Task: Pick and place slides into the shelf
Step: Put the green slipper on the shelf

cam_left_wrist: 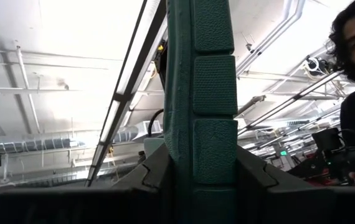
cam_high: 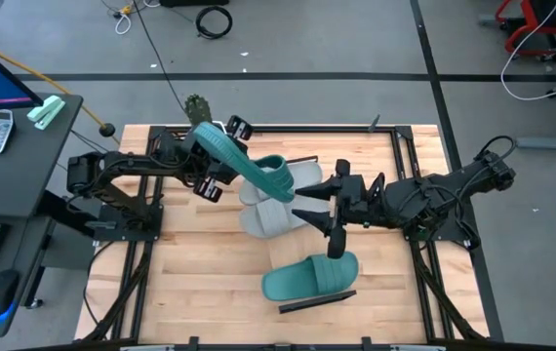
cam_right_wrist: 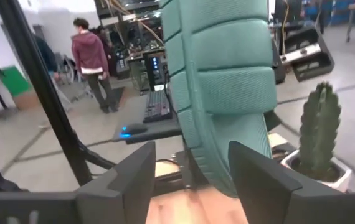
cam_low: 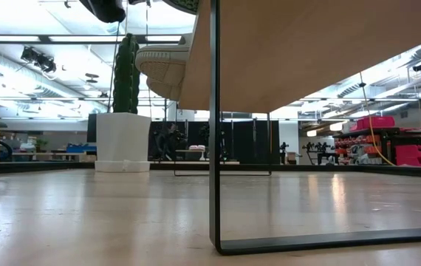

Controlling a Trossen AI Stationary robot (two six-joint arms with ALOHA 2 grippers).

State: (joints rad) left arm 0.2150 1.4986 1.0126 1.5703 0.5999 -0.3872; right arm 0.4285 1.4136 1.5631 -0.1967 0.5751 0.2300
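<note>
Left pincer [cam_high: 212,174] pinches a teal slide [cam_high: 244,164] near its middle, carrying it in the air, tilted, above the two grey slides [cam_high: 276,200] near the middle of the surface [cam_high: 190,273]; the left wrist view shows the ribbed sole [cam_left_wrist: 205,93] clamped edge-on between the fingers [cam_left_wrist: 156,171], likely so the sandal can be swung and set down flat. Right pincer [cam_high: 329,207] sits just beside the grey pair with fingers [cam_right_wrist: 131,171] spread, nothing between them; its wrist view looks at the raised teal sole [cam_right_wrist: 224,81], perhaps ready to take or steady it. Second teal slide [cam_high: 309,276] lies toward the near edge of the surface, touching a thin dark bar [cam_high: 317,300]. The shelf board [cam_low: 321,44] shows from below in the low view, with a pale sole [cam_low: 165,70] near its end. A potted cactus [cam_high: 197,105] stands at the far edge. Judgement: transfer in progress, none clearly finished.
</note>
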